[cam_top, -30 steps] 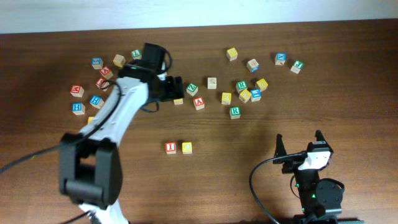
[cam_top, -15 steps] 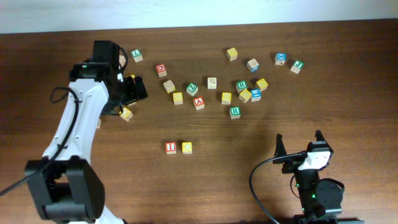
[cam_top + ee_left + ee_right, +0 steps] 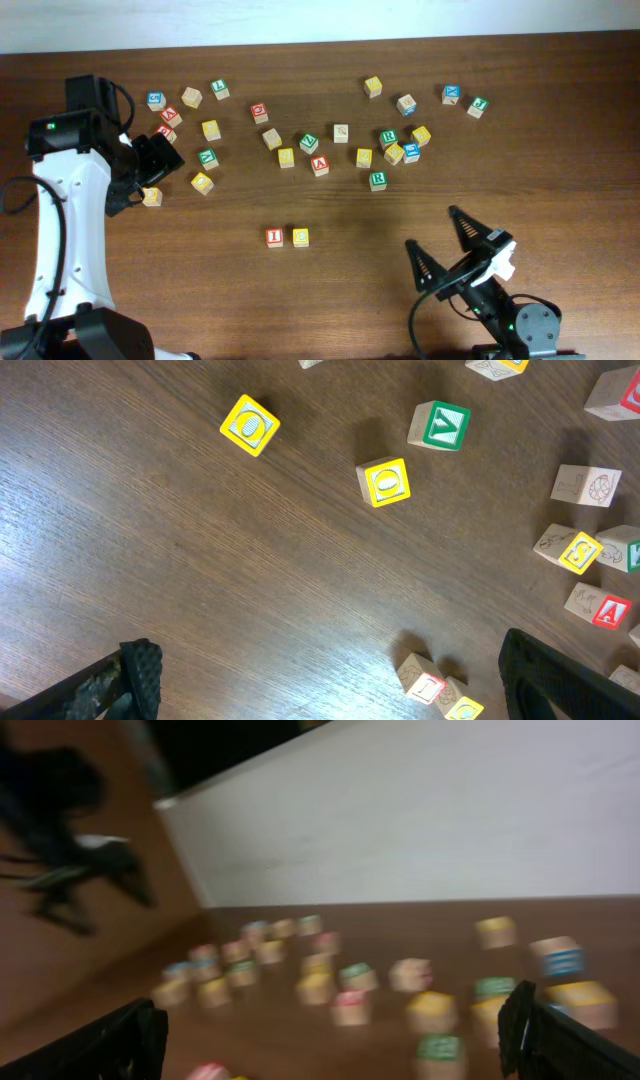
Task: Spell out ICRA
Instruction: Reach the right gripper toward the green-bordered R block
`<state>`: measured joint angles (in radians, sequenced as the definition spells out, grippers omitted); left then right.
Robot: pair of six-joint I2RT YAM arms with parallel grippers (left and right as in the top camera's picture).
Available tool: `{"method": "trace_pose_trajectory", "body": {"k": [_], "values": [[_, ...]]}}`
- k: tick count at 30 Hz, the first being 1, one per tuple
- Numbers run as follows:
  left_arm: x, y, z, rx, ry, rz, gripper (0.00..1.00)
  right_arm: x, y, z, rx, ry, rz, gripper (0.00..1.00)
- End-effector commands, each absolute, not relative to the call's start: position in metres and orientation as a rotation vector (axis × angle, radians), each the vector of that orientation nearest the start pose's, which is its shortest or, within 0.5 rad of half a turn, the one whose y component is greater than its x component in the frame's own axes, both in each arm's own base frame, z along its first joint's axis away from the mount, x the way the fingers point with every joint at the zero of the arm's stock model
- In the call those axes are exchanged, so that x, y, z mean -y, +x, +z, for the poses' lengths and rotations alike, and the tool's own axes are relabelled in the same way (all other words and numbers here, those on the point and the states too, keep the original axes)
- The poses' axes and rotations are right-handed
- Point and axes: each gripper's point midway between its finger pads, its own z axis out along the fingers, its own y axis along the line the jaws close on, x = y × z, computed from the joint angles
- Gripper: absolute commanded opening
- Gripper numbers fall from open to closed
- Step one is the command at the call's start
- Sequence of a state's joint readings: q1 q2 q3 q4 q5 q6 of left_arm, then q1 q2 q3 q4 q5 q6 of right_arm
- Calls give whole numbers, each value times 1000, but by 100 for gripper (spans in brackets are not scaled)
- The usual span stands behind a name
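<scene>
The red I cube [image 3: 274,237] and the yellow C cube [image 3: 300,237] stand side by side at the table's middle front. They show again low in the left wrist view, the I cube [image 3: 425,682] just apart from the C cube [image 3: 465,708]. A red A cube [image 3: 320,165] and a green R cube [image 3: 377,180] lie in the scatter behind them. My left gripper [image 3: 147,172] hangs open at the far left, holding nothing. Near the front right, my right gripper [image 3: 447,247] is open and empty. Its wrist view is blurred, with a green-topped cube [image 3: 438,1048] just discernible.
Many other letter cubes lie across the back of the table, including a second green R cube [image 3: 388,138] and blue-lettered ones [image 3: 452,94]. A yellow cube [image 3: 152,196] sits right by the left gripper. A white wall [image 3: 420,820] borders the far edge.
My left arm has swung from the middle of the cube scatter to the far left, empty. The right gripper has turned from facing straight back to a diagonal heading.
</scene>
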<state>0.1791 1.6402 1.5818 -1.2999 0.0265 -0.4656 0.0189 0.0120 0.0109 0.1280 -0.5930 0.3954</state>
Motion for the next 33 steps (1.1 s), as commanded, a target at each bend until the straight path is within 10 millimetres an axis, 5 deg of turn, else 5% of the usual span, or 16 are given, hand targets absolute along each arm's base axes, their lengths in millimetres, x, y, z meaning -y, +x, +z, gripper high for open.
{"method": "trace_pose_trajectory", "body": {"k": [1,8,18,23,25,29,33], "values": [[-57,334,185,-2772,-946,-90,99,-116,201,202,-1524,-240,941,98],[-57,334,185,-2772,-946,-90,99,-114,202,205,-1513,-227,933,98],[-57,334,185,-2772,-945,-90,99,-90,190,309,-1190,-126,883,98],[-57,334,185,-2772,-946,-90,99,-93,199,358,-1201,-166,850,98],[-56,334,185,-2772,-945,-90,99,-102,220,371,-1330,-209,853,98],[-57,334,185,-2772,-946,-90,99,-115,273,354,-1701,-269,851,98],[-57,334,185,-2772,-946,-90,99,-144,318,304,-2132,-340,807,98]]}}
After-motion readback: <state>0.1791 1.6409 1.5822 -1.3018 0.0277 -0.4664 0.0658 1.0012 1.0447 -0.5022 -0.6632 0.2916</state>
